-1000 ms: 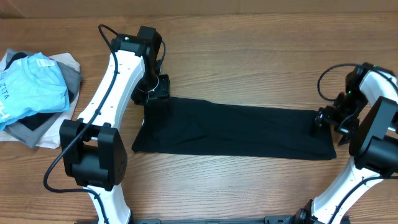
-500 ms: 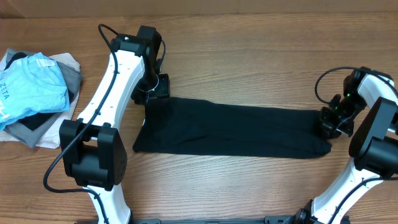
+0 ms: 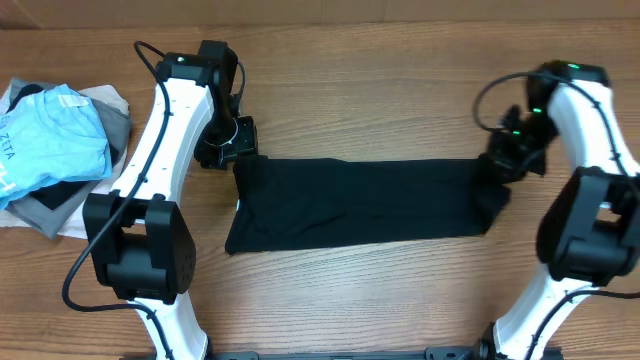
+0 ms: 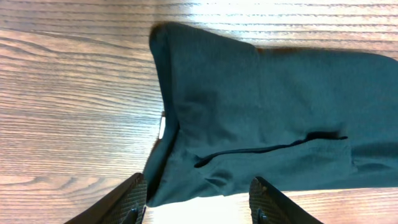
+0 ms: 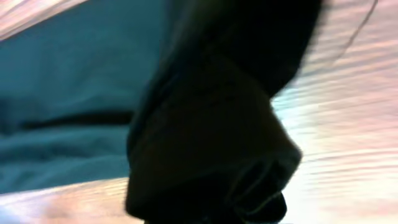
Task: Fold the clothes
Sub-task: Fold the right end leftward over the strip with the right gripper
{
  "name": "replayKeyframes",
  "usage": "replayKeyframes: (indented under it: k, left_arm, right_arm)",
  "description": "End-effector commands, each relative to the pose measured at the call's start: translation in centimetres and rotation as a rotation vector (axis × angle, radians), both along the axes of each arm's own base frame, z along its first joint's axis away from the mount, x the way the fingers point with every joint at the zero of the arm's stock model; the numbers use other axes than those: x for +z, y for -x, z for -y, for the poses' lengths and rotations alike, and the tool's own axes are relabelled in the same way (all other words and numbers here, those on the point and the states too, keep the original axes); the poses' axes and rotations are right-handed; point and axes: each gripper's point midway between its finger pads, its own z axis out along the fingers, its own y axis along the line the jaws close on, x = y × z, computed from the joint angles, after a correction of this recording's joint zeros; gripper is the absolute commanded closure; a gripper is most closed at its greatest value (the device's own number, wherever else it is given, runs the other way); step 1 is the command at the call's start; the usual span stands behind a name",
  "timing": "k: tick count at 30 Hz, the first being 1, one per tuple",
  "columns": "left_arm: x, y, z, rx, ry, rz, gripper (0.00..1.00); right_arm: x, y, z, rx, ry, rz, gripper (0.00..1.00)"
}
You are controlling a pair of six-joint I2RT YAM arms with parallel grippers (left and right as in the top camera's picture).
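Closest to the robot's base, the near hem of the plain black garment of thin soft fabric (image 3: 360, 200) lies flat on the wood-grain tabletop (image 3: 400, 80). The garment is spread as a wide band across the middle, between the two arms.

Its right end is bunched and raised off the wood, where the right gripper (image 3: 492, 172) is closed on the fabric. In the right wrist view, dark gathered cloth (image 5: 211, 143) fills most of the frame right in front of the camera, and the fingers themselves are hidden by it.

At the garment's far left corner sits the left gripper (image 3: 238, 155). Its fingers stand well apart in the left wrist view (image 4: 199, 202), and the cloth's folded edge (image 4: 261, 112) runs between them. A small white tag (image 4: 161, 127) shows at that edge.

Well apart, at the left side of the tabletop, a light blue printed shirt (image 3: 55, 140) lies on top of crumpled grey and white garments (image 3: 118, 125).
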Motion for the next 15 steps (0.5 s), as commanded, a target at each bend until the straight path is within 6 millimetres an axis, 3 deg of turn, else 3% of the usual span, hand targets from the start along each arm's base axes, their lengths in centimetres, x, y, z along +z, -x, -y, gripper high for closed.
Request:
replayKeyframes:
  k: [1,8,12,15]
  left_arm:
    - [0.9,-0.2,0.5,0.002,0.02,0.02,0.44]
    - [0.9,0.1,0.4,0.002,0.017,0.008,0.44]
    - [0.9,0.4,0.4,0.001,0.016,-0.003,0.44]
    - [0.9,0.4,0.4,-0.002,0.016,-0.003,0.44]
  right_arm:
    - [1.6,-1.0,-4.5,0.1,-0.005,0.067,0.96]
    - [1.3,-0.5,-14.2,0.302,-0.001,0.115,0.96]
    - [1.1,-0.3,-17.4,0.357,-0.002,0.148,0.95]
    - [1.1,0.3,-18.5,0.386,-0.004,0.146,0.95]
